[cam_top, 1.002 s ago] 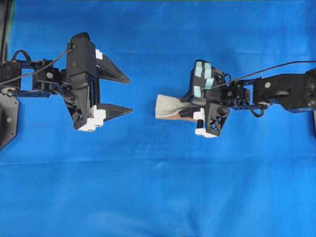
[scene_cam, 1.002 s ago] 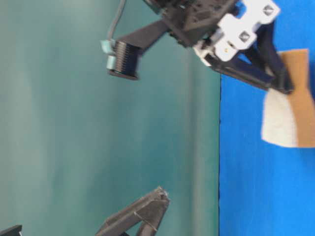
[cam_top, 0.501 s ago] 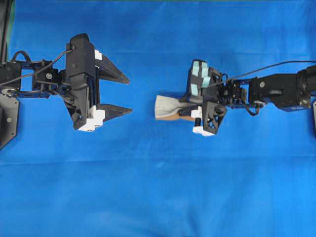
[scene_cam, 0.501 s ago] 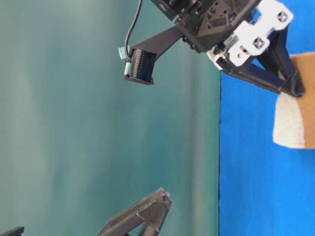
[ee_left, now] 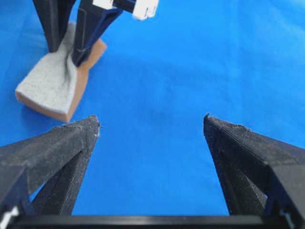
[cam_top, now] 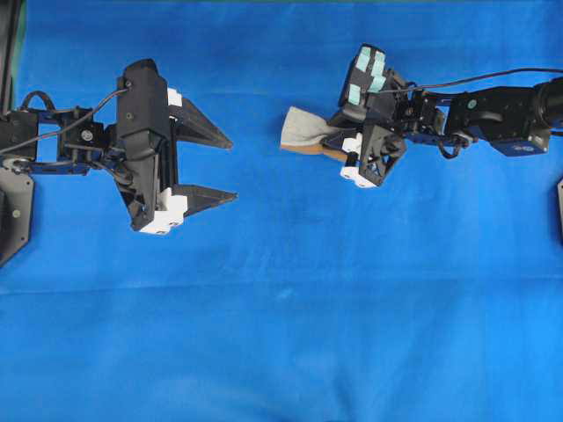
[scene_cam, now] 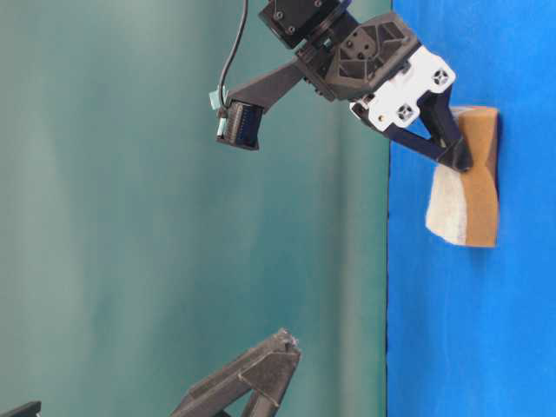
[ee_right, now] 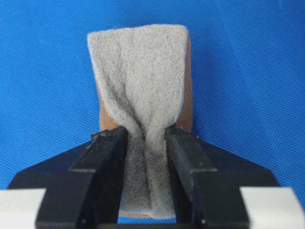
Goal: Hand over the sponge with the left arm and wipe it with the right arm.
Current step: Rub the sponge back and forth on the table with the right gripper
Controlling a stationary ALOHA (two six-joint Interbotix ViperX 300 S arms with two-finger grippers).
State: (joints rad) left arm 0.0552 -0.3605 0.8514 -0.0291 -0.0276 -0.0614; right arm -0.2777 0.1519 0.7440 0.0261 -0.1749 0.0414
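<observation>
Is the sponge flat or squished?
Squished. The right claw pinches the sponge at its sides, so the grey top creases between the fingers and fans out wider past them.

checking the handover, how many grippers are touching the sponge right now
1. The right gripper pinches the sponge at upper centre of the overhead view. The left gripper stands open at left, apart from it.
</observation>
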